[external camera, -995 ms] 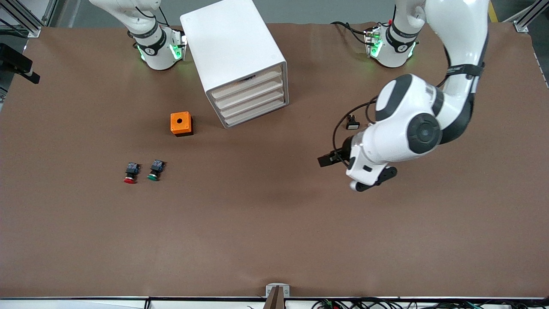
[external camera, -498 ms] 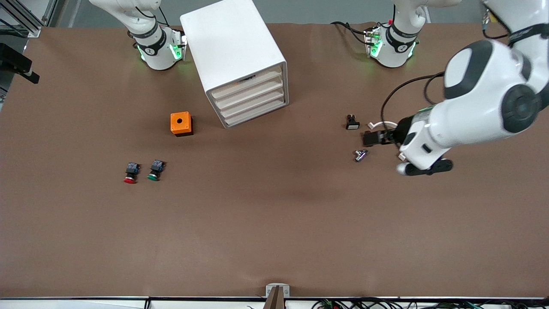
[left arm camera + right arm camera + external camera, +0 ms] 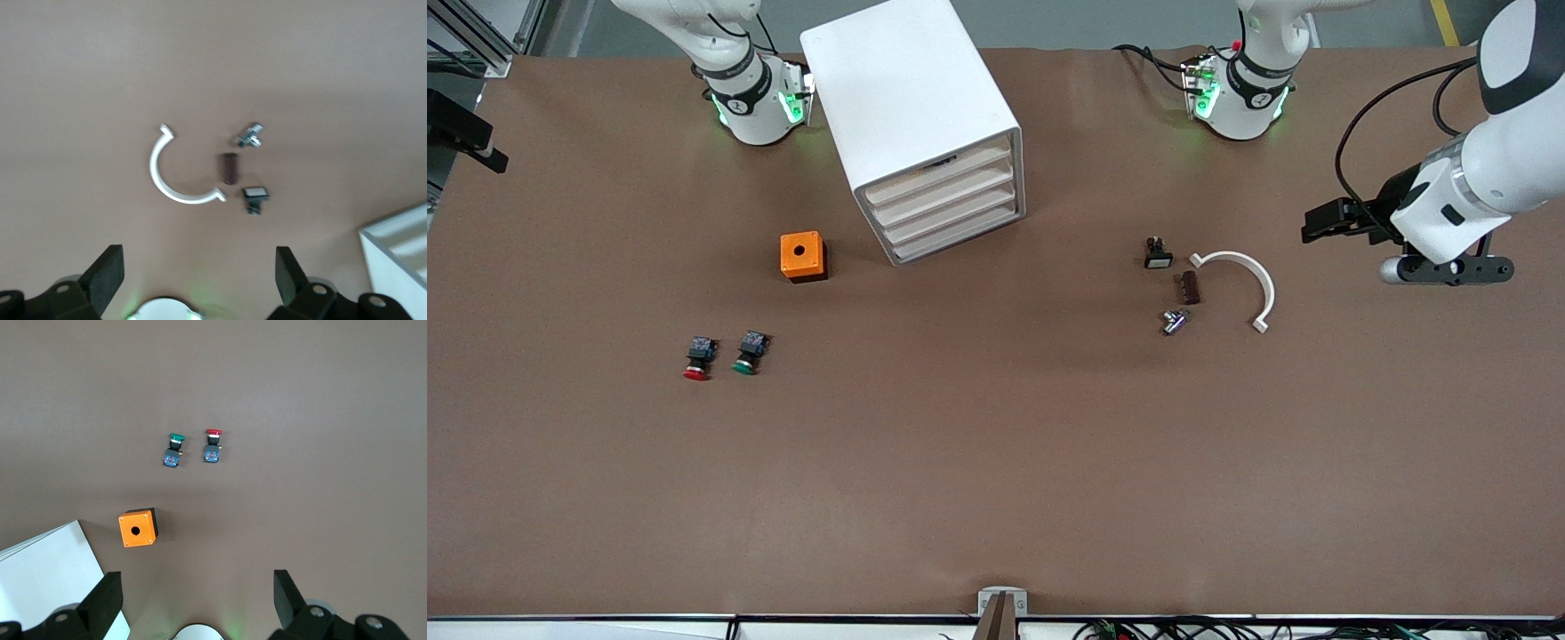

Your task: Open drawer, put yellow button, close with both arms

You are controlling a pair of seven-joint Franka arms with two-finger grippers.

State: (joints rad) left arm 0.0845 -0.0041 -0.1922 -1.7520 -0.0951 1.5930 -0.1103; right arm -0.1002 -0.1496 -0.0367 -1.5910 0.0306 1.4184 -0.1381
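Showing right pincer (image 3: 193, 600) spread, seen at left edge from front.

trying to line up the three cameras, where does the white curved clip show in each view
Front view: the white curved clip lies toward the left arm's end of the table, beside the small brown block.
Left wrist view: the clip is mid-picture, the same brown block next to it.
Right wrist view: not in it.
Shared landmark: the white cabinet, whose corner also shows in the left wrist view.
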